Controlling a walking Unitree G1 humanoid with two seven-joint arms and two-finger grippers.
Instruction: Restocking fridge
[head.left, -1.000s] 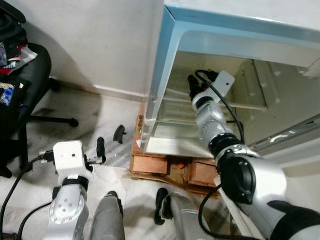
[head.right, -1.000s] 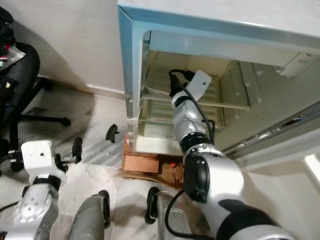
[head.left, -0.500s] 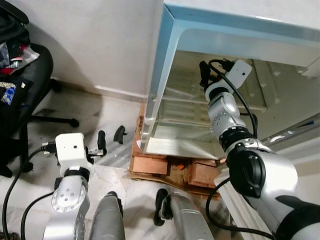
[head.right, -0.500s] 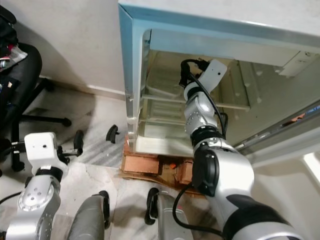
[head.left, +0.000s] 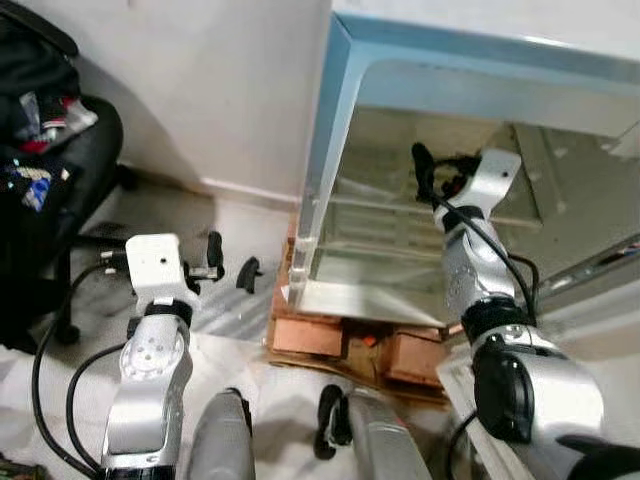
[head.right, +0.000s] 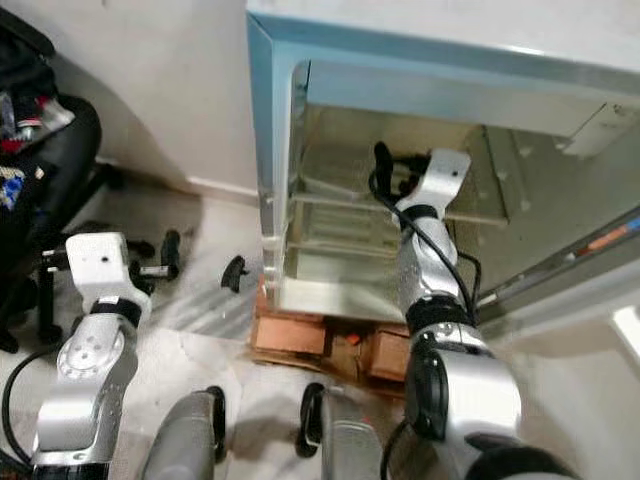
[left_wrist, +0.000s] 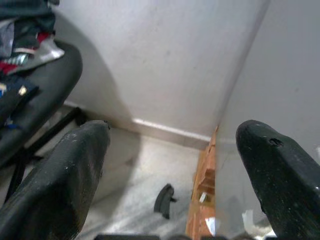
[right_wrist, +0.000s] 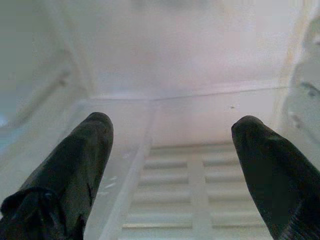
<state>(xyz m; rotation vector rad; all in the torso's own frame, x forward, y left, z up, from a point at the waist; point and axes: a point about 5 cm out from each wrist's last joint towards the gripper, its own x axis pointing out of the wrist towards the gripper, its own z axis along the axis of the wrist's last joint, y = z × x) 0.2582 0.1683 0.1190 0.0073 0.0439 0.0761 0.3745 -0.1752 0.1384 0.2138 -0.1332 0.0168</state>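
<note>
**Empty right gripper inside the open fridge**

Our right gripper (head.right: 383, 158), jaws spread and empty, reaches into the pale blue open fridge (head.left: 335, 120) above its clear ribbed shelf (right_wrist: 195, 192). We should withdraw straight, clear of the shelf's edge. Our left gripper (head.left: 212, 254), jaws spread, hangs idle.

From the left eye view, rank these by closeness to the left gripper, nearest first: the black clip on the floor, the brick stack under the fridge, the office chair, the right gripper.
1. Black clip: on the floor just right of the left gripper.
2. Office chair: to its left, against the wall, and brick stack: to its right, under the fridge; too close to call.
3. Right gripper: farthest, inside the fridge.
</note>
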